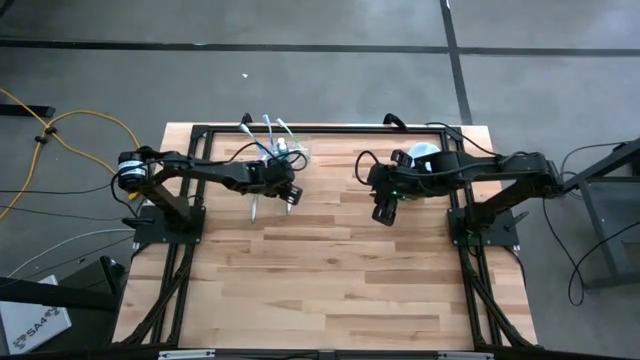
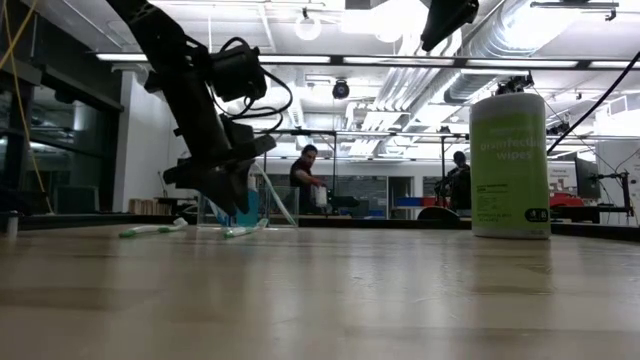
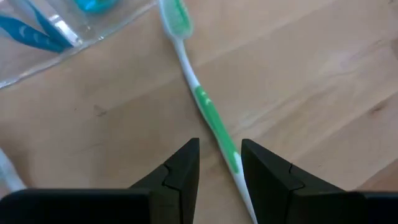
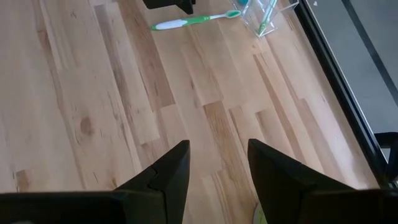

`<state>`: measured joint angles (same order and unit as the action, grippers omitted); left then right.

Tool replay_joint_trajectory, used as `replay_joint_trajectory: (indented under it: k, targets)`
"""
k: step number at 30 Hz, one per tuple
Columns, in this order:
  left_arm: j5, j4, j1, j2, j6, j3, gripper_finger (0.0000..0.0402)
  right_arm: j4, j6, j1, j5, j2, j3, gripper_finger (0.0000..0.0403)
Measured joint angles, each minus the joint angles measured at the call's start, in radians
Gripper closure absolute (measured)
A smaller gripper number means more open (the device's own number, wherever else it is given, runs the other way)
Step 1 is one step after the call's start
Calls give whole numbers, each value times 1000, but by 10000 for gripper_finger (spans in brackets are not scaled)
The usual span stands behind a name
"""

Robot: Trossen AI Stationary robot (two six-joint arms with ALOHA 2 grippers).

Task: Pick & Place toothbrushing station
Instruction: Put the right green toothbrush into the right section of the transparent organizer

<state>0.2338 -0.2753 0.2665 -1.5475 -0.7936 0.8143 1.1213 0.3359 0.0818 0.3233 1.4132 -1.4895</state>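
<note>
The toothbrushing station [image 1: 288,152], a small clear plastic holder with several toothbrushes standing in it, sits near the table's far edge; it also shows in the left wrist view [image 3: 43,62] and the right wrist view [image 4: 268,14]. A green and white toothbrush [image 3: 208,115] lies flat on the table beside it [image 4: 194,22]. My left gripper [image 3: 221,146] is open just above this toothbrush, one finger on either side of its handle, not touching it [image 1: 291,196]. My right gripper [image 4: 217,149] is open and empty above the table's middle right [image 1: 384,213].
A light green canister of wipes [image 2: 510,165] stands at the far right, partly under my right arm [image 1: 425,155]. The black frame [image 1: 330,128] runs along the table's far edge. Bare wood [image 1: 330,280] lies toward the near edge. People show in the room behind [image 2: 305,175].
</note>
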Motion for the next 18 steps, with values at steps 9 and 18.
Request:
replay_joint_trajectory:
  k: [9,18]
  targets:
    - [-49,2,1,0,-11,0,286,0,0,0,0,0,0,250]
    - [-119,9,54,-5,-12,0,286,-4,0,18,-8,0,0,250]
